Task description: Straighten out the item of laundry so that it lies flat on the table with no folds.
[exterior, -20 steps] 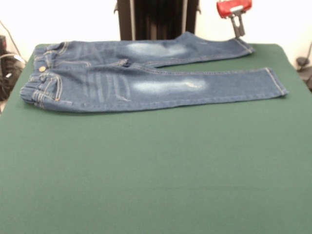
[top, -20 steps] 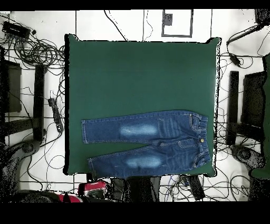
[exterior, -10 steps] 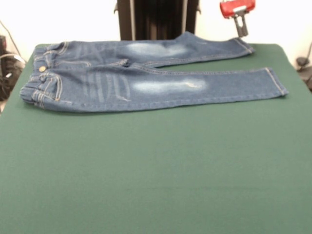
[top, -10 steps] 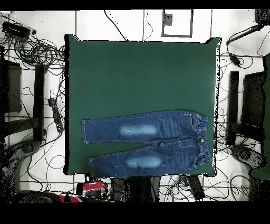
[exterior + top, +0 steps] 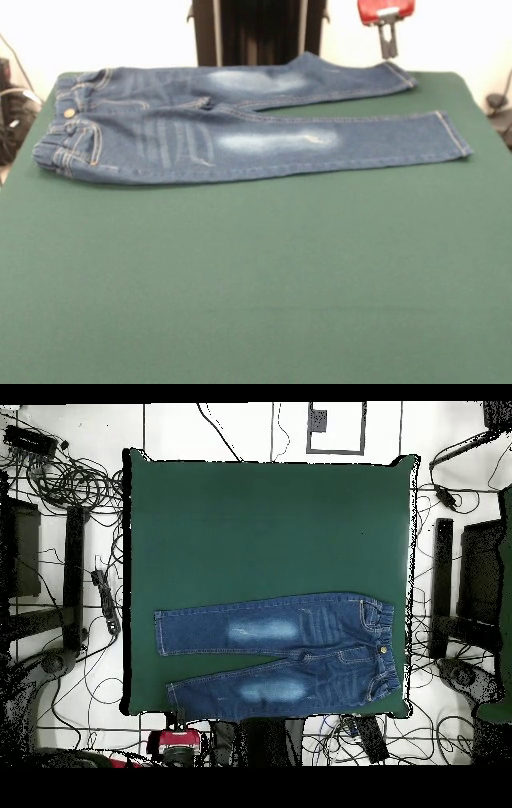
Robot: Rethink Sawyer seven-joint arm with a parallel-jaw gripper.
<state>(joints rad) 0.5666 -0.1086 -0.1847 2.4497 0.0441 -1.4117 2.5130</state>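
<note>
A small pair of blue denim jeans (image 5: 240, 120) lies spread flat on a dark green tabletop (image 5: 256, 280), seen from the front. At the left, the elastic waistband sits close to the tabletop's left edge, with a brass button showing near the far corner. Both legs run rightward, each with a faded pale thigh patch. The far leg lies along the tabletop's far edge, its cuff ending near the far right corner. The near leg's cuff stops just short of the right edge. A thin wedge of green shows between the legs.

All the tabletop in front of the jeans, from left edge to right edge and down to the near edge, is open green surface.

At the top right, the gripper (image 5: 389, 46) hangs from a red block, raised just above the far leg's cuff and touching nothing. It is closed.

From overhead, the jeans (image 5: 280, 654) hug one long edge of the tabletop (image 5: 270, 524), and the gripper's red housing (image 5: 178, 741) sits just off that edge.
</note>
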